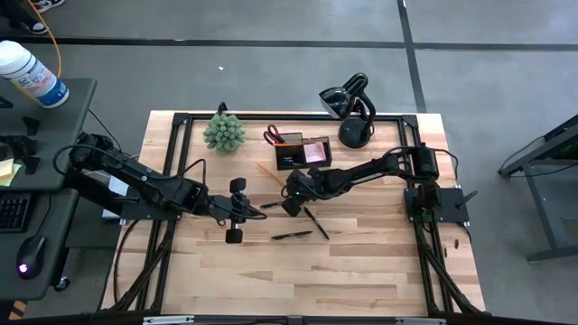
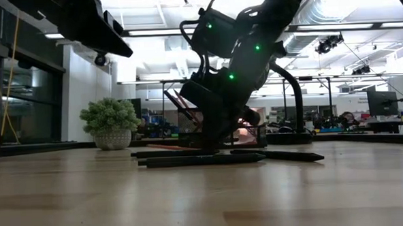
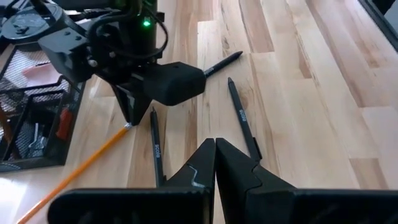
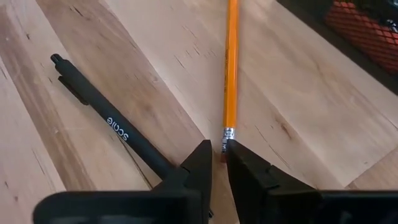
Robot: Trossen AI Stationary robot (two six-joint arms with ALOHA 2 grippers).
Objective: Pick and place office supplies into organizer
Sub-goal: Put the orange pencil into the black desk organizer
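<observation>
Scissors [image 1: 272,136] already in organizer [image 1: 303,152]; right tool [image 4: 219,155] part open at pencil [image 4: 231,68] eraser end (not lifted); three pens [image 1: 293,235] remain on worktop [image 1: 361,262]; left tool [image 3: 215,163] closed, empty.

Spiky green plant [image 1: 224,132] in pale pot at table's 11 o'clock, black curved-neck stand [image 1: 350,106] at 1 o'clock, white bottle [image 1: 31,74] on side desk at 9 o'clock.
</observation>
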